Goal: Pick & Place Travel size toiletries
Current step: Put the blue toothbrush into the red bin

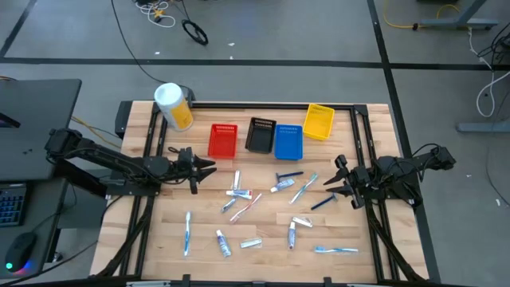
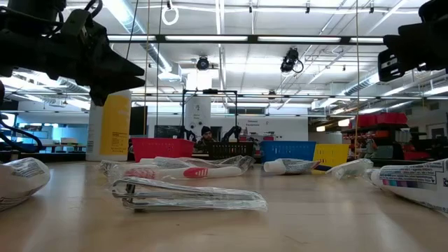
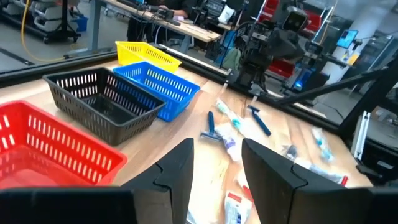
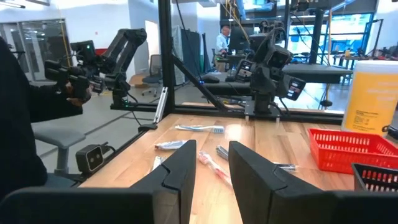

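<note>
Nothing has been picked yet, as far as I can judge: the toiletries [image 1: 263, 209] lie scattered over the near half of the wooden table [image 1: 358, 231], and none shows inside the 4 bins along the far edge. The left gripper [image 1: 209, 167] hovers just in front of the red bin [image 1: 223, 140], fingers apart with nothing between them; the right gripper [image 1: 334, 177] hangs over the right edge, its fingers also parted and empty. To do the pick well, I would send the left gripper down on the nearest piece, the white tube with red print [image 1: 239, 194], lining the fingers across its narrow width and closing near the middle so it does not swing. These are awkward little things: flat crinkly tubes with shiny wrap, slim hard-plastic toothbrushes [image 1: 188, 233], a blue-handled razor [image 1: 288, 175] lying low on the boards. Several overlap or touch near the middle, so a lone item is the safer choice. The bins are rigid slotted plastic, the red one followed by a black bin [image 1: 260, 135], a blue bin [image 1: 288, 142] and a yellow bin [image 1: 319, 121], shallow and open-topped, so a low release should do.
</note>
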`<state>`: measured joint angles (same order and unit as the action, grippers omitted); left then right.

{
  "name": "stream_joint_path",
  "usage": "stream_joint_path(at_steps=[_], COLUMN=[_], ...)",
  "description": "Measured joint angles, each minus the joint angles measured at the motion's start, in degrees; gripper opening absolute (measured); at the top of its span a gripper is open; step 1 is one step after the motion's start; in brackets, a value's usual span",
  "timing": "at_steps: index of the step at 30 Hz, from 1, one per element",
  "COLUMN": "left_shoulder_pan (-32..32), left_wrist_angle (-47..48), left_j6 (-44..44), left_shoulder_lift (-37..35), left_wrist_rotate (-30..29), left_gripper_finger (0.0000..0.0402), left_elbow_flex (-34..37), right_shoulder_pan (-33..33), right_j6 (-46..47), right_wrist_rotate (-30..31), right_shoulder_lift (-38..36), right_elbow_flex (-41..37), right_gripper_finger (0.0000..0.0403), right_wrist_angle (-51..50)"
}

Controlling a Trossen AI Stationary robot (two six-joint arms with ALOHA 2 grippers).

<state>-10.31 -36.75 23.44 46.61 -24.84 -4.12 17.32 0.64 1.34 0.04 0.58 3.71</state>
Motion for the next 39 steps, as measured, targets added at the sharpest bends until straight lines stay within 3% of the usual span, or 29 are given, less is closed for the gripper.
stream_joint_path(at_steps=[9,12,17,23,29,33,39], left_shoulder_pan=[0.00,0.00,0.00,-0.02,-0.02,-0.02,-0.09], left_wrist_angle=[-0.04,0.25,7.76,32.62,55.28,61.95,62.32], left_j6=[0.55,-3.05,-4.63,2.37,10.82,14.70,26.18], left_shoulder_lift=[-0.01,-0.04,-0.04,0.02,0.07,1.43,6.01], left_wrist_rotate=[0.02,0.52,3.02,3.48,4.46,7.78,20.57], left_gripper_finger=[0.0144,0.0144,0.0144,0.0144,0.0144,0.0144,0.0144], left_elbow_flex=[-1.95,-3.66,-8.32,-17.22,-27.07,-31.13,-31.65], right_shoulder_pan=[0.00,0.00,0.00,-0.02,-0.02,-1.15,-3.06], right_j6=[0.21,0.00,-0.03,-3.09,-11.29,-16.81,-14.71], right_wrist_rotate=[0.45,5.19,23.04,51.32,64.18,65.35,53.44], right_shoulder_lift=[0.00,0.00,0.00,0.00,0.02,0.00,0.02], right_elbow_flex=[-0.02,0.00,-0.02,0.00,0.00,0.00,0.00], right_gripper_finger=[0.0103,0.0103,0.0103,0.0103,0.0103,0.0103,0.0103], right_wrist_angle=[15.35,20.12,25.21,29.04,24.43,27.79,24.43])
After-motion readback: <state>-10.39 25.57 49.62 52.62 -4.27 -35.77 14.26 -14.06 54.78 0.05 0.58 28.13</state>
